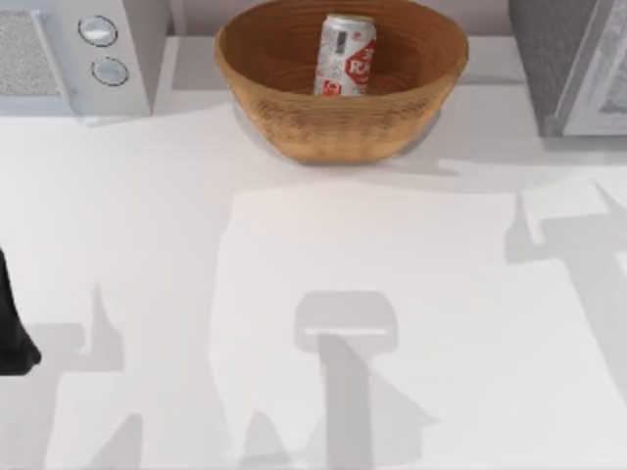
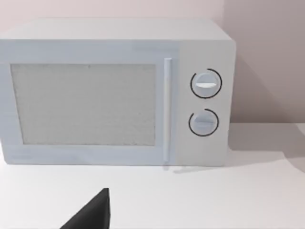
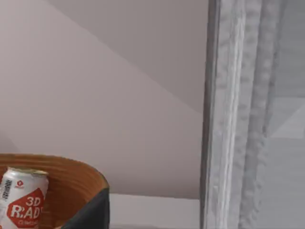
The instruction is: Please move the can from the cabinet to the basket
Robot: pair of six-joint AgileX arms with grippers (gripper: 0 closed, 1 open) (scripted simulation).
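1. The white tabletop [image 1: 294, 294] lies bare in the foreground of the top view, crossed by grey shadows.
2. At the top view's left edge a dark part of the left arm [image 1: 12, 323] sits low beside the tabletop; I cannot tell whether the left pincer is apart or together.
3. A dark finger tip of the right pincer [image 3: 90, 212] shows at the lower edge of the right wrist view, in front of the basket; its state cannot be told either.
4. Farther back, at centre, the wicker basket [image 1: 294, 117] rests on the tabletop.
5. The can [image 1: 345, 56] stands upright inside the basket, red label facing out.
6. The white microwave [image 1: 59, 49] with two round knobs stands at the back left.
7. The dark-grey cabinet [image 1: 549, 59] stands at the back right, its pale framed door [image 3: 228, 119] beside the basket.
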